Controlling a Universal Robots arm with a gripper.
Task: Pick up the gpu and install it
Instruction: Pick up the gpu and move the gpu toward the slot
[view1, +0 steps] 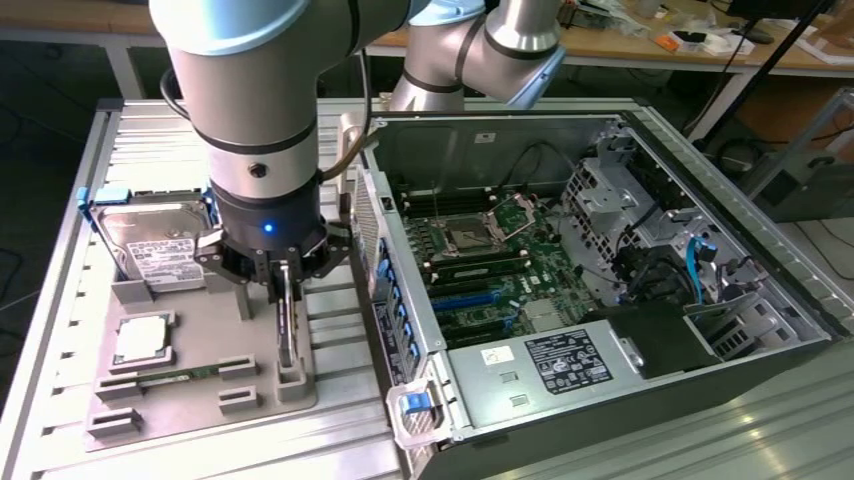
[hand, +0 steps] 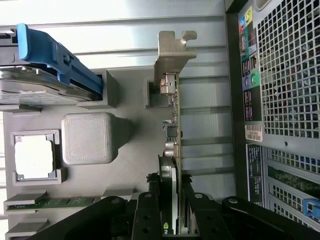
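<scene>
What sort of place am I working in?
Likely an electronics workshop or lab: an open computer case, a grey fixture tray holding the gpu and a hard drive, cluttered benches behind.

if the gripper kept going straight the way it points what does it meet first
The gpu, held between the fingers of the gripper; below it, probably the gray holder it stands in.

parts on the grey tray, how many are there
4: hard drive at the tray's far end, cpu in the middle, memory stick at the near end, gpu on edge in the hand; the arm may hide more.
</scene>
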